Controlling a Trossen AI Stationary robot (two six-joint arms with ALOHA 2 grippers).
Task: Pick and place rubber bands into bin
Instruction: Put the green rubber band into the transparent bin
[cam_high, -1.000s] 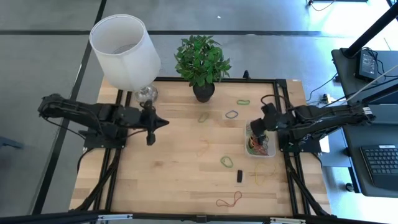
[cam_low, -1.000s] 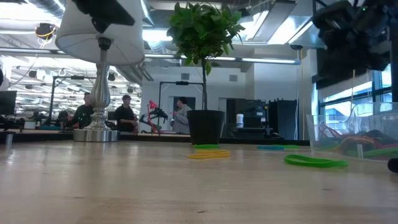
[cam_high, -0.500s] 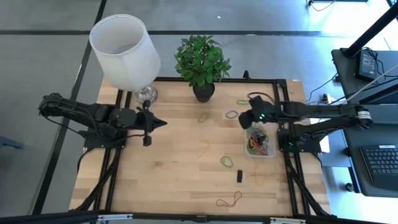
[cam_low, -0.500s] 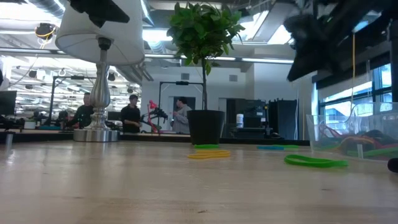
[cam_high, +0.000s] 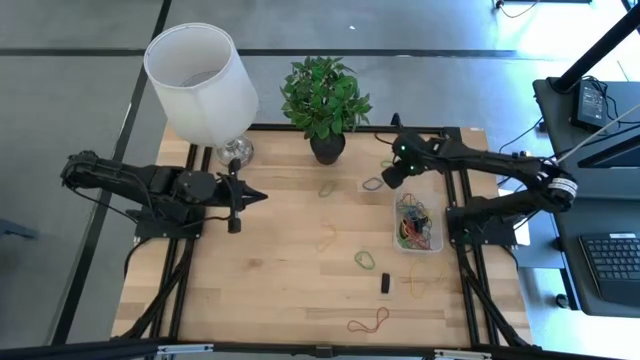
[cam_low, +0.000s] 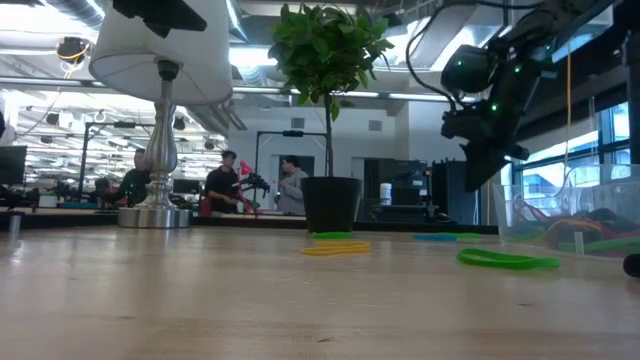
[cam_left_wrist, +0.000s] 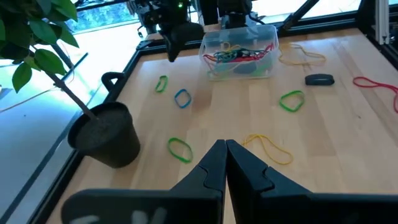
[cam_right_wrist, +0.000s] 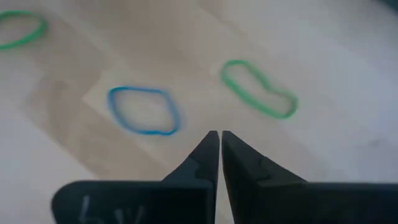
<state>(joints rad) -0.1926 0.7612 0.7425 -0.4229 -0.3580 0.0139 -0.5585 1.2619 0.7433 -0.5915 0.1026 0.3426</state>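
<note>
Loose rubber bands lie flat on the wooden table: a blue one, a green one, another green one, a red one near the front edge. The clear bin stands at the right with several coloured bands inside. My right gripper hangs shut and empty, pointing down, above the table between the blue band and the green band, just beyond the bin's far end. My left gripper is shut and empty, held high over the table's left half.
A potted plant stands at the far edge and a lamp at the far left corner. A small black block lies near the front right. Yellow bands lie by the bin's near end. People show in the room behind.
My right gripper has swung from above the bin toward the table's far edge and a little left, sinking and turning its wrist, and now hangs over the blue and green bands. The bands and the bin lie as before.
</note>
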